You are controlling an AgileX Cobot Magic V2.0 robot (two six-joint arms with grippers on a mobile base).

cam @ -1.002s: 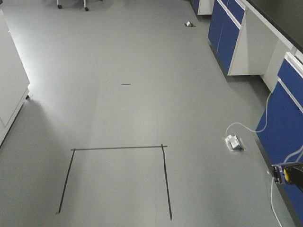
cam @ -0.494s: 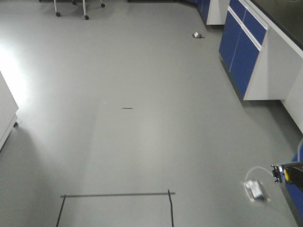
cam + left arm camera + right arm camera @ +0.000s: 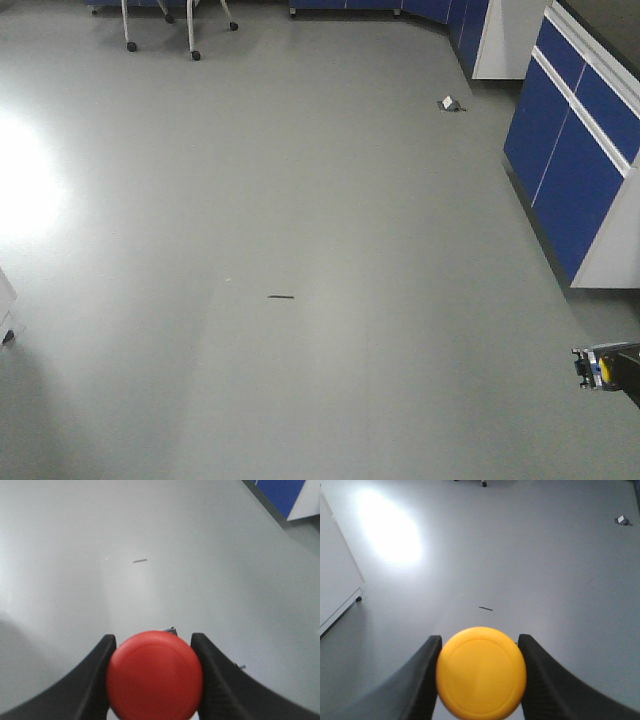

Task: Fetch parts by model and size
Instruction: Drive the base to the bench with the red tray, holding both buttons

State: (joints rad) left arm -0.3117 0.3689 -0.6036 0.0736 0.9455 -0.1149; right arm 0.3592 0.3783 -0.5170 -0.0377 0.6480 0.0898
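In the left wrist view my left gripper (image 3: 154, 652) is shut on the red push-button switch (image 3: 154, 675); its round red cap fills the gap between the black fingers (image 3: 97, 675). In the right wrist view my right gripper (image 3: 480, 647) is shut on the yellow push-button switch (image 3: 481, 672), its cap facing the camera. In the front view the tip of the right gripper with the yellow switch (image 3: 601, 370) shows at the right edge. Both switch bases are mostly hidden behind the caps. Both are held high above the grey floor.
Grey floor (image 3: 300, 200) lies ahead with a short dark mark (image 3: 281, 297). Blue cabinets (image 3: 570, 150) line the right side. A small grey object (image 3: 450, 104) lies on the floor near them. Chair legs on castors (image 3: 160, 35) stand at the far back left.
The view has advanced over the floor: the black taped square and the white box with its cable have dropped out of the bottom of the front view. Both grippers keep their switches.
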